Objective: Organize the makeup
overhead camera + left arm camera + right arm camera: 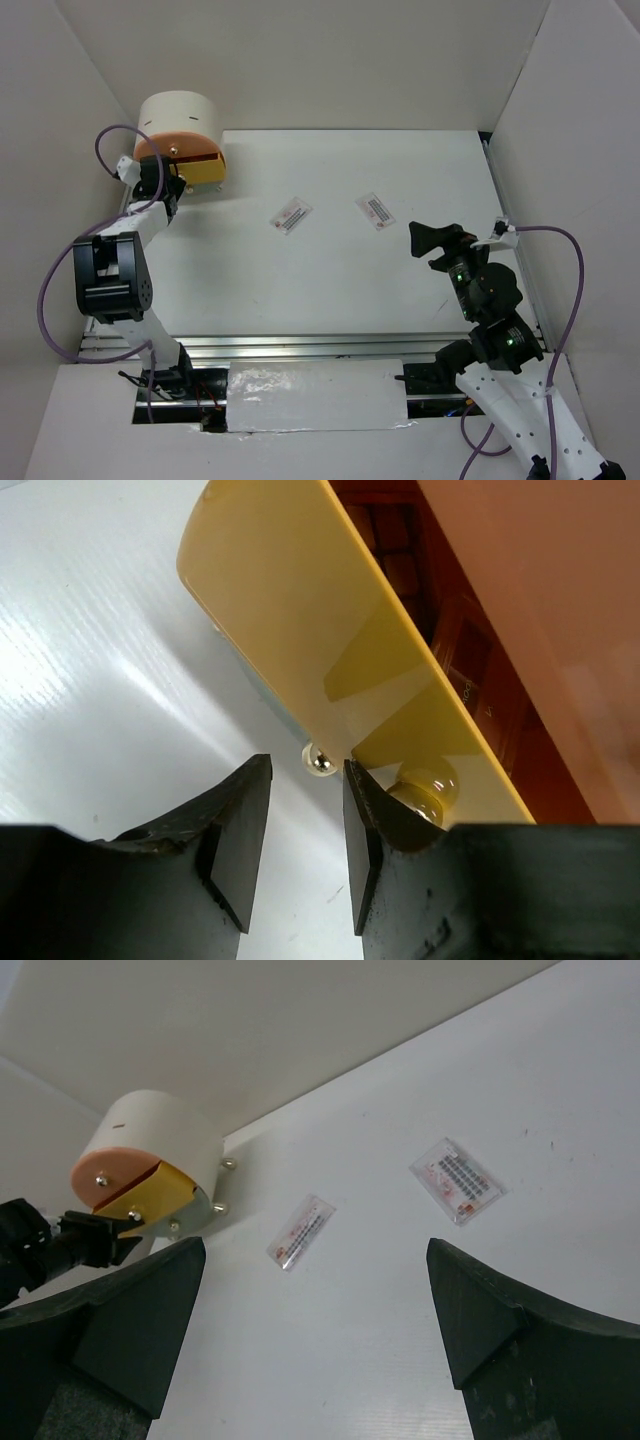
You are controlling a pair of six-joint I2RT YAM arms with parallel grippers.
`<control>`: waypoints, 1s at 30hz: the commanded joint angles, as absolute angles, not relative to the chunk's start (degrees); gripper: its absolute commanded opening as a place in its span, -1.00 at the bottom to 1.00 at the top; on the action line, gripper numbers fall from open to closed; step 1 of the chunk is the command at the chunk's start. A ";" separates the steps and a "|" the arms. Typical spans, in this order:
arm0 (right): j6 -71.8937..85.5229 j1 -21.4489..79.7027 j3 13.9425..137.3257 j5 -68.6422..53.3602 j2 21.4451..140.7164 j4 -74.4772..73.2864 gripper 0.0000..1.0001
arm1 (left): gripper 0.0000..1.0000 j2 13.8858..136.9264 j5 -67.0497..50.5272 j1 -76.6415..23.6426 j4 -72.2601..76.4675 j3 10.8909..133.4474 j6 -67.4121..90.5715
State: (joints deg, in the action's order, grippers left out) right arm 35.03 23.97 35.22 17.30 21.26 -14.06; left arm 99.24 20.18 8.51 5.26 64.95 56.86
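My left fingers (240, 830) gape beside small brass knob (320, 760) of yellow plastic drawer (300, 610), not gripping; right fingers (130, 1310) spread, empty. Sideways drift could shove drawer shut.

The drawer box (540, 600) is running off the left wrist view's top and right edges; its yellow front (300, 620) is hiding most of the brown things (395, 565) inside. The left sachet (291, 215) and right sachet (375, 210) are showing print too small to read.

Left arm (110, 275) stretched forward, left fingers (235, 840) partly parted; right fingers (130, 1310) spread wide.
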 commanded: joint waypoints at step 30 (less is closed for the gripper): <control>34.19 23.64 34.28 15.21 23.47 -9.23 1.00 | 0.00 103.36 14.68 10.72 23.56 67.23 57.13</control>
State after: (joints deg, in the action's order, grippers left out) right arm 34.98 23.97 34.74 15.59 23.16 -12.62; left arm 105.89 16.10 11.05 18.02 67.11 55.88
